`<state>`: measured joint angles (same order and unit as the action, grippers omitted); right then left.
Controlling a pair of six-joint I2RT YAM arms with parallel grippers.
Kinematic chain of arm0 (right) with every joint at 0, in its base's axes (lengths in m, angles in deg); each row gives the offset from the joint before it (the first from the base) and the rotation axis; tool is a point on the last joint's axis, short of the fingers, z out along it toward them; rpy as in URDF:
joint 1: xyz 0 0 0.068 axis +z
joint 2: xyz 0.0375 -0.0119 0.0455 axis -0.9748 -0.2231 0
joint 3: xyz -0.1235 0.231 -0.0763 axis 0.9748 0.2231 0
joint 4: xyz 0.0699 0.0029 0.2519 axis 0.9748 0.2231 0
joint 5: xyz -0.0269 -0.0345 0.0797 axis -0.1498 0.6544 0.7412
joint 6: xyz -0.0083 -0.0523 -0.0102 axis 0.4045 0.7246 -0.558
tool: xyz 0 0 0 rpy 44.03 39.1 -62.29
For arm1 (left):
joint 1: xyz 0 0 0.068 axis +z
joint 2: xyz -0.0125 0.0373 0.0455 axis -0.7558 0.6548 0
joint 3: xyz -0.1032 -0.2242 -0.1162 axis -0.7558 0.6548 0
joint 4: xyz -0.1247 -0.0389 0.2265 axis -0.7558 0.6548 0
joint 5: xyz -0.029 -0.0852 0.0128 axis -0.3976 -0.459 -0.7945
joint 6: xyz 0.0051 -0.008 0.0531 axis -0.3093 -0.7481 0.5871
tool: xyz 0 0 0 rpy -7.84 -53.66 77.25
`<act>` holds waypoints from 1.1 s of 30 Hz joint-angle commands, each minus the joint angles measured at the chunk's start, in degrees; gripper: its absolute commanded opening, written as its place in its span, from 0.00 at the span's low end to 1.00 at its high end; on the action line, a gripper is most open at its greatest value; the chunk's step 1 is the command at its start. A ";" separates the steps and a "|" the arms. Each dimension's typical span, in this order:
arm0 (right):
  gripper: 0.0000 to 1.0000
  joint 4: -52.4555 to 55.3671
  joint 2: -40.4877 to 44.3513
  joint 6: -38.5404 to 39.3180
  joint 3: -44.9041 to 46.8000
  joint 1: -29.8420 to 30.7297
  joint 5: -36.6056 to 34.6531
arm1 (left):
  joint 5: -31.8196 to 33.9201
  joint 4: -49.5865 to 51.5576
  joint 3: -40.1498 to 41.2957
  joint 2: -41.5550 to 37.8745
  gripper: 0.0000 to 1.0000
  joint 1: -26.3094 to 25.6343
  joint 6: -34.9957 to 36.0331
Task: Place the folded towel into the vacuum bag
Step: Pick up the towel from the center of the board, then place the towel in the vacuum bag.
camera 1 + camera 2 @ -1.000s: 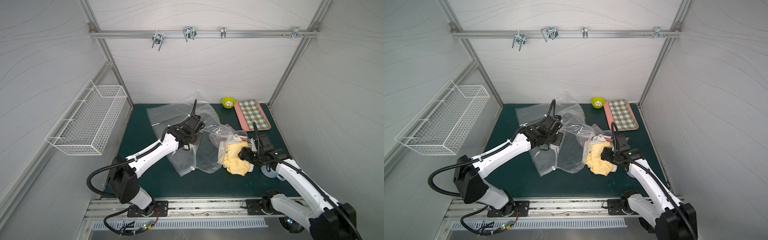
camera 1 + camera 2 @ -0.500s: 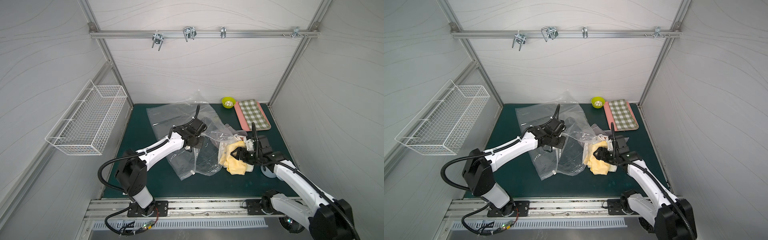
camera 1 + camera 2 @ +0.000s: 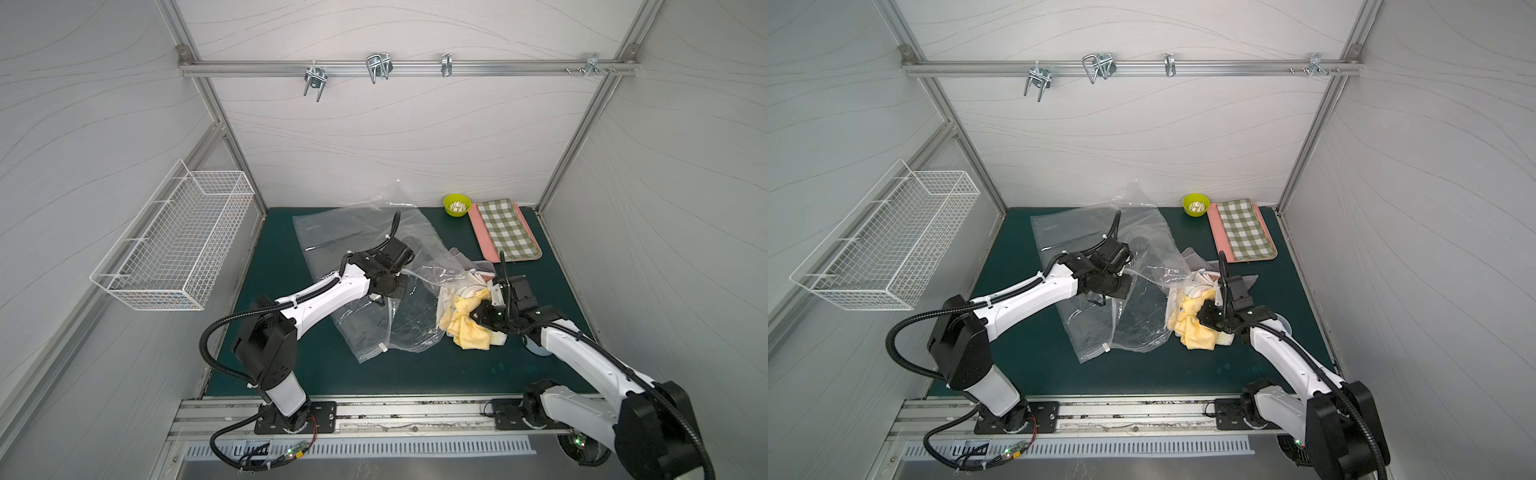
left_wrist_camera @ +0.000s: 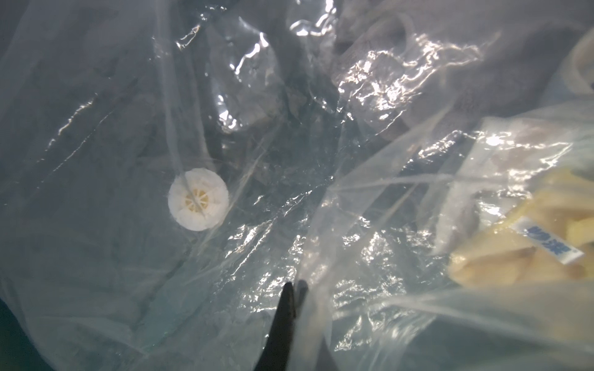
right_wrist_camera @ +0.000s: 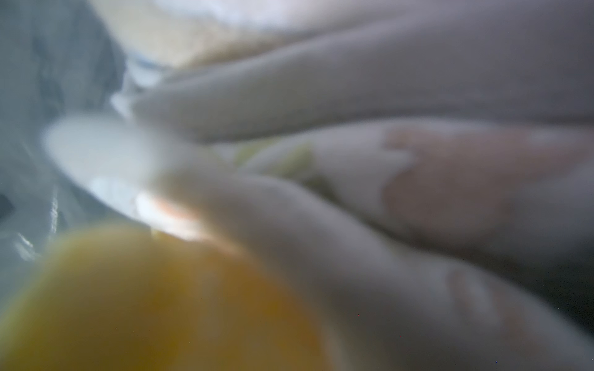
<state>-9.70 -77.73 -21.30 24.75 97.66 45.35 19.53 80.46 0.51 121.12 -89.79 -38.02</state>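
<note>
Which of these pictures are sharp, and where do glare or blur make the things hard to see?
Right wrist view: wholly out of focus, the towel only a yellow blur. Left wrist view: mostly sharp, but glare streaks the vacuum bag; its valve is clear. Both top views: sharp, evenly lit.

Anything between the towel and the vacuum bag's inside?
No solid object visible. Only slack film of the vacuum bag: left gripper pinches a layer up, but crumpled layers lie over part of the towel that right gripper grips.
</note>
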 commanded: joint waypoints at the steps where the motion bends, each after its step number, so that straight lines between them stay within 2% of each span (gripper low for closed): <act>1: 0.00 -1.93 0.15 0.01 -0.34 0.19 0.63 | -2.14 -2.12 -0.79 -0.51 0.00 0.76 -1.98; 8: 0.00 1.51 5.46 2.82 -7.02 0.30 2.79 | -5.91 -3.67 0.32 -0.61 0.00 3.33 -3.70; 13: 0.00 4.78 8.41 7.03 -17.53 1.07 7.81 | -7.42 -4.33 0.60 -0.08 0.00 3.54 -3.84; 17: 0.00 4.07 9.65 9.94 -26.46 5.60 9.81 | -10.03 -6.52 1.43 -0.16 0.00 3.87 -4.30; 23: 0.00 -3.15 8.63 8.86 -34.99 13.88 12.29 | -15.01 -8.97 2.33 -0.01 0.00 5.01 -5.88; 26: 0.00 -6.48 6.27 8.11 -34.41 18.40 11.59 | -16.99 -9.39 2.17 -0.02 0.00 5.76 -6.53; 29: 0.00 -10.47 2.72 7.18 -29.31 21.91 9.89 | -19.82 -9.87 1.73 -0.34 0.00 7.25 -7.64; 33: 0.00 -16.22 -4.67 7.85 -21.15 25.41 3.55 | -24.45 -9.23 -0.12 -1.03 0.00 9.81 -8.97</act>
<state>-22.29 -77.19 -13.65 -1.05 121.46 53.70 -0.06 72.64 2.96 121.09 -81.65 -44.80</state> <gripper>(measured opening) 0.076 0.047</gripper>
